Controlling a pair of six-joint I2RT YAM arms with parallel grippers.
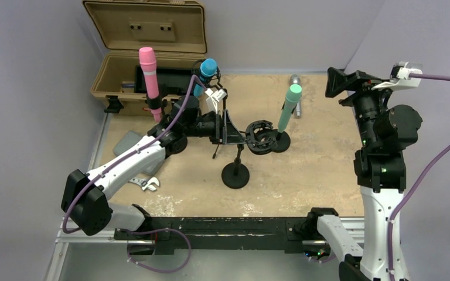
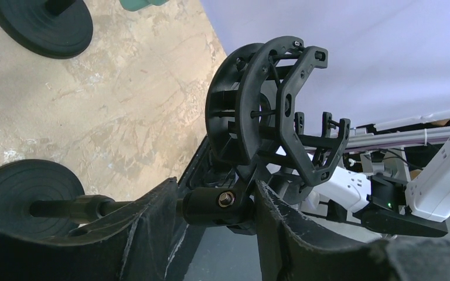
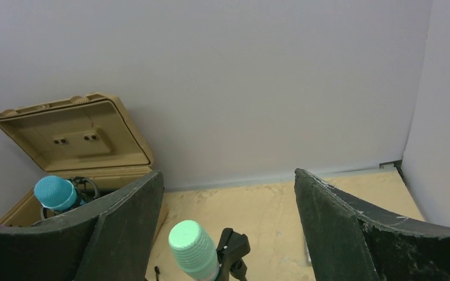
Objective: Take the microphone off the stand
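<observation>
Left claw (image 2: 218, 202) clamps an empty shock mount (image 2: 252, 117); right claw (image 3: 227, 175) gapes idle — the neighbouring green microphone (image 1: 289, 108), light, probably slick, wants a mid-barrel grip.

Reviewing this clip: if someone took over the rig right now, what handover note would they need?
Left gripper: closed on the swivel joint under the shock mount, which is empty.
Right gripper: open, raised, holding nothing.
Things: green microphone and pink microphone sit on their stands; blue microphone is up by the case; a silver microphone lies on the table near the far wall.
Done: the shock mount holds no microphone.
Left: unclear which microphone is meant; if green, it is not yet lifted out.
</observation>
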